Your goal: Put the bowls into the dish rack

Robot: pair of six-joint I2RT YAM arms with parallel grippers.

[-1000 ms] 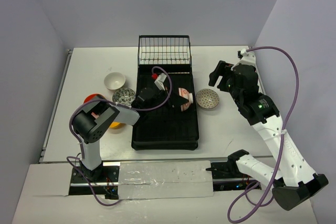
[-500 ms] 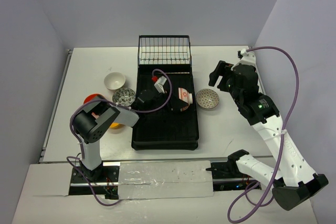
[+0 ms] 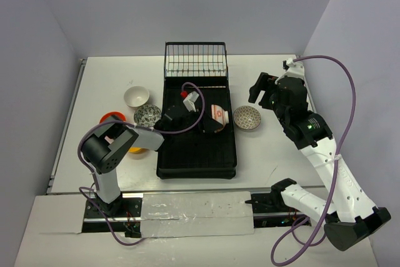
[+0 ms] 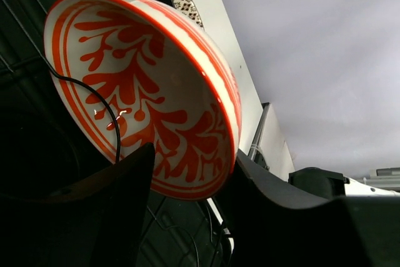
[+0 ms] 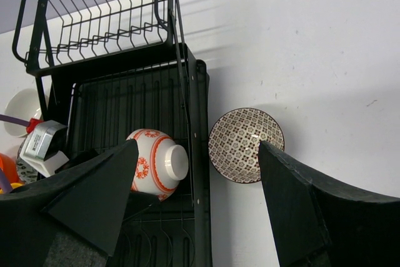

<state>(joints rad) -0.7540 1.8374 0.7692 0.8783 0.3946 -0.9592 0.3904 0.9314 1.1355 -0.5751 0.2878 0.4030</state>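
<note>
The red-on-white bowl stands on its side in the black dish rack, its foot pointing right; it also shows in the right wrist view. My left gripper is open, and the bowl's lower rim sits between the fingers. The pinkish patterned bowl sits on the table just right of the rack. My right gripper is open and empty, above and behind that bowl. The white bowl, grey speckled bowl, red-orange bowl and yellow-orange bowl sit left of the rack, the last two partly hidden by my left arm.
The upright wire basket stands at the rack's far end. Walls close the table on the left, back and right. A taped strip runs along the near edge by the arm bases.
The red-on-white bowl has tipped more upright onto its side in the rack. My left elbow has shifted down and left. The right arm has not moved.
</note>
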